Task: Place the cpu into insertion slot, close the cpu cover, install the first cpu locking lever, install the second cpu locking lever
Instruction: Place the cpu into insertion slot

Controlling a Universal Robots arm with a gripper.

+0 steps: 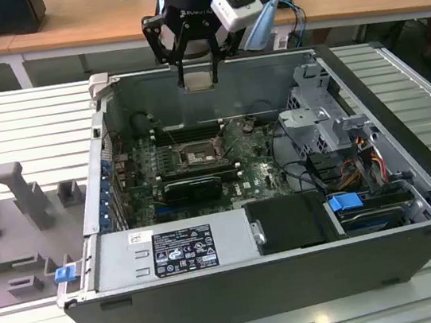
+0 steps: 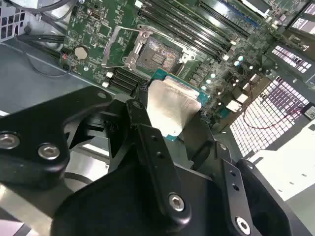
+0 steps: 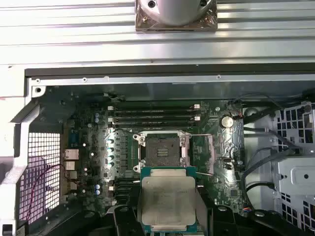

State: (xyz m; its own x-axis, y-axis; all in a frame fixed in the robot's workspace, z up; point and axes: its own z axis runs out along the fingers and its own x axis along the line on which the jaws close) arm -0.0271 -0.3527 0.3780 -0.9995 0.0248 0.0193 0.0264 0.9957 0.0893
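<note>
1. The cpu [image 3: 169, 200] was held clamped between the fingers of the gripper [image 1: 198, 74], high above the insertion slot [image 3: 161, 151], which lay bare
2. Socket pins could be bent if the chip were lowered tilted or off-centre
3. The opened cpu cover [image 2: 124, 46] beside the slot could be struck on descent

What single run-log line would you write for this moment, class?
tool: shut on cpu | position: above open case | insertion slot: empty | cpu: not yet seated
</note>
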